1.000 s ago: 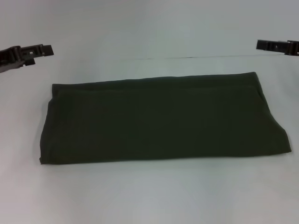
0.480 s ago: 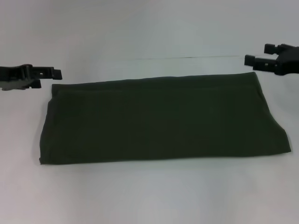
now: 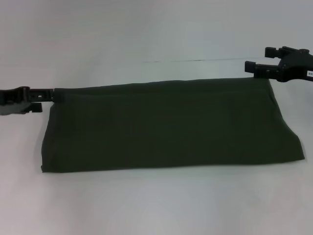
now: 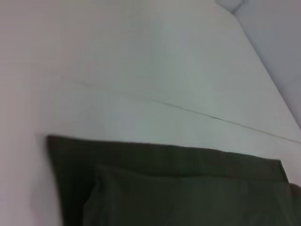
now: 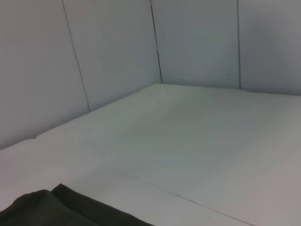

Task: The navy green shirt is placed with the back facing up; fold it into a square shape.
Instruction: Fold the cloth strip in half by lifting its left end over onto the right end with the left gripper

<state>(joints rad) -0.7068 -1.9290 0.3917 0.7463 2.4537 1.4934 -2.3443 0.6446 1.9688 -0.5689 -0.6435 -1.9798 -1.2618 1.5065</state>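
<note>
With the navy green shirt (image 3: 171,127) folded to a long band, my left gripper (image 3: 55,94) sits low and wide open at its far left corner and my right gripper (image 3: 250,67), spread wide, is near the far right corner, so next I must pinch both corners for the last fold.

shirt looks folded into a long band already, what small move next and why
Probably lower both tools onto the far corners. The left tool sits level at the shirt's far left corner, while the right tool hovers open just above the far right one; neither grips cloth yet.

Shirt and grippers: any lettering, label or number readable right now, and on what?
None readable.
Shirt: plain dark side up, no lettering showing.
Right gripper: small white tag on its body at the head view's edge, too small to read.
Left gripper: no marking visible.
Table: blank.
</note>
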